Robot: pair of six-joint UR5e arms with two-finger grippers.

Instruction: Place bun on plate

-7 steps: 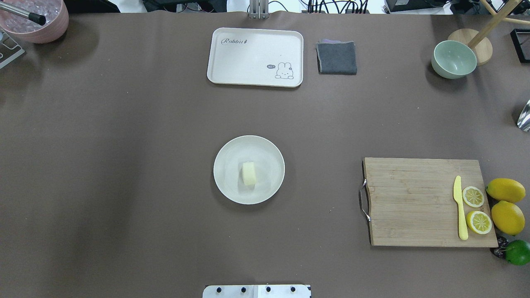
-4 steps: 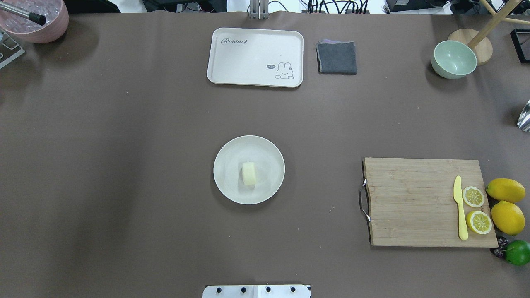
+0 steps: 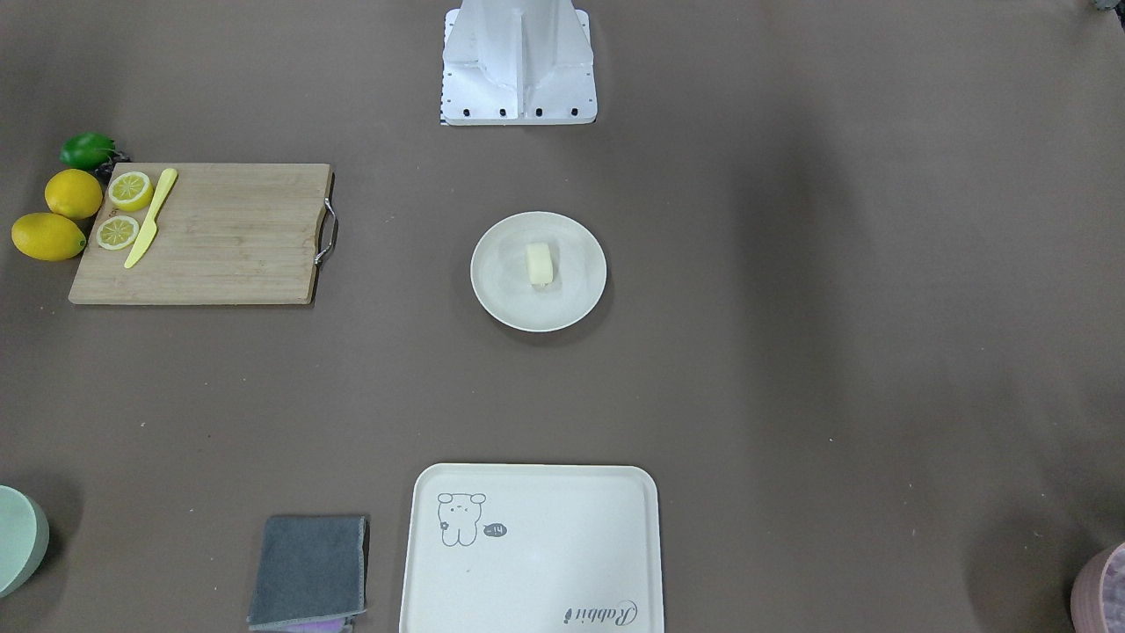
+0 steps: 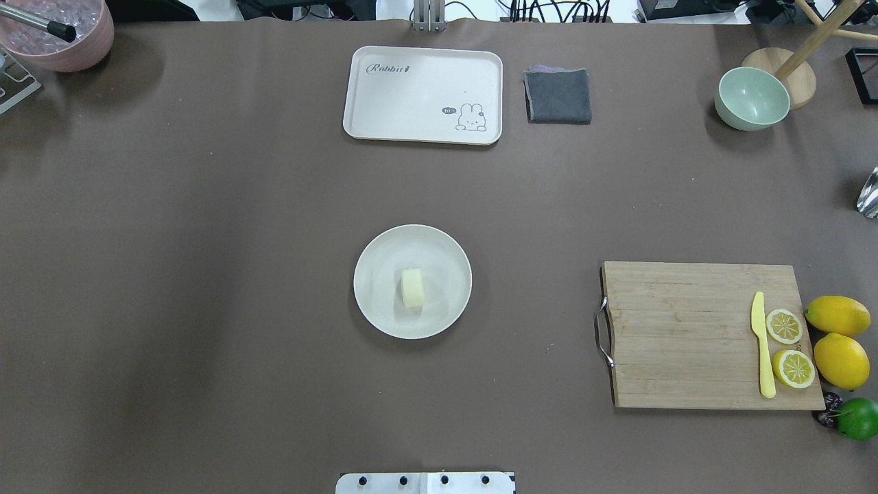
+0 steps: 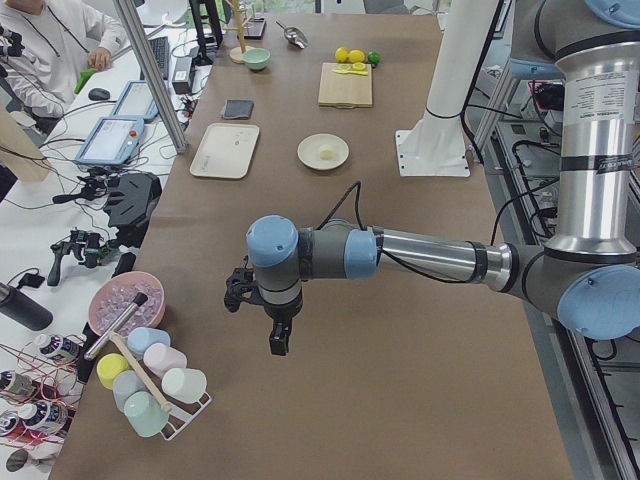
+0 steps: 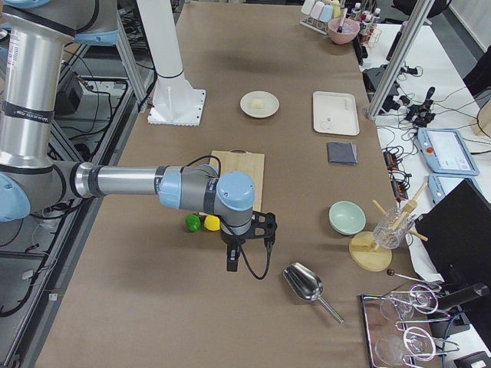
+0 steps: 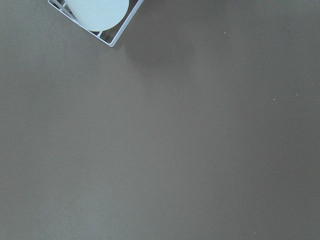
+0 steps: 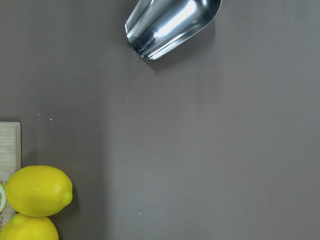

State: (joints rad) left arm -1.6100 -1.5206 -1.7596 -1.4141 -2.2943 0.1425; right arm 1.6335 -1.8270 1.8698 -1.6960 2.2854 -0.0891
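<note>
The pale cream bun (image 4: 412, 287) lies on its side near the middle of the round off-white plate (image 4: 379, 264) at the table's centre; the front-facing view shows the same bun (image 3: 539, 264) on the plate (image 3: 504, 286). Neither gripper is near it. My left gripper (image 5: 278, 341) hangs over bare table far out at the left end, seen only in the exterior left view, so I cannot tell its state. My right gripper (image 6: 232, 261) hangs over the table at the right end beyond the lemons, seen only in the exterior right view; I cannot tell its state either.
A cream tray (image 4: 422, 95) and a grey cloth (image 4: 558, 95) lie at the far side. A wooden cutting board (image 4: 686, 336) with a yellow knife, lemon slices and lemons (image 4: 838, 339) sits right. A green bowl (image 4: 751, 98), a metal scoop (image 8: 170, 25) and a cup rack (image 7: 95, 15) stand at the ends.
</note>
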